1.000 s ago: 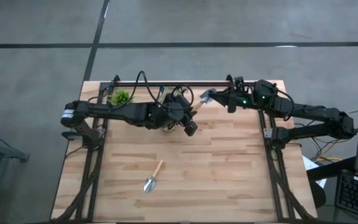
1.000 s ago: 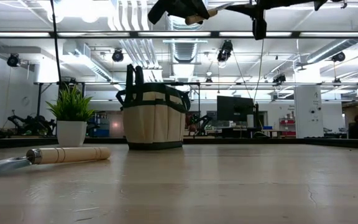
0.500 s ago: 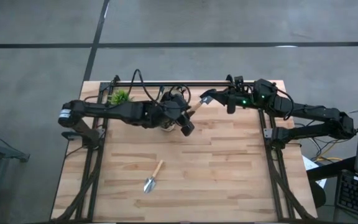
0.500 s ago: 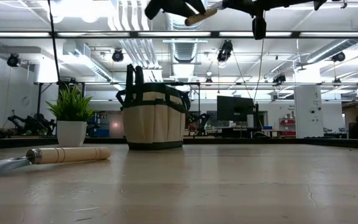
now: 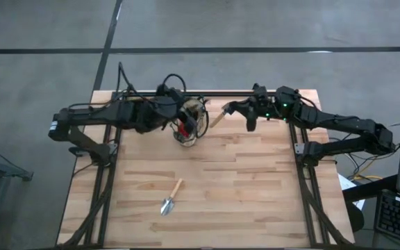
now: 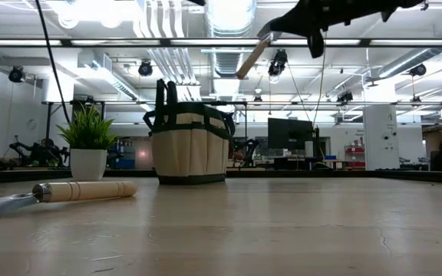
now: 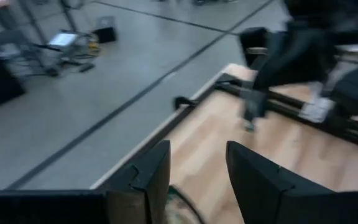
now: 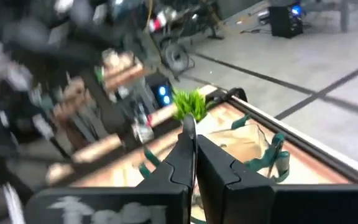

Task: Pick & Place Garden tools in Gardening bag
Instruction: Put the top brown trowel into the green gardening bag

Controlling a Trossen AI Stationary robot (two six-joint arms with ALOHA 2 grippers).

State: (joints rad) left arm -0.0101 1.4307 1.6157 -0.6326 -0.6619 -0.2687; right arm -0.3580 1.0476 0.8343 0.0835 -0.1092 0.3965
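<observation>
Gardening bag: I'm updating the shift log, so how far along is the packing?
Done: a red item shows inside the gardening bag. In hand: the right gripper holds one trowel up beside the bag. Left: the other trowel lies on the table; the left gripper is open and empty.

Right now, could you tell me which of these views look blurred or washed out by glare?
Right wrist view: motion blur smears mostly the left side. Left wrist view: soft throughout. Low view: ceiling lights glare; the near trowel is clear enough. High view: evenly lit.
</observation>
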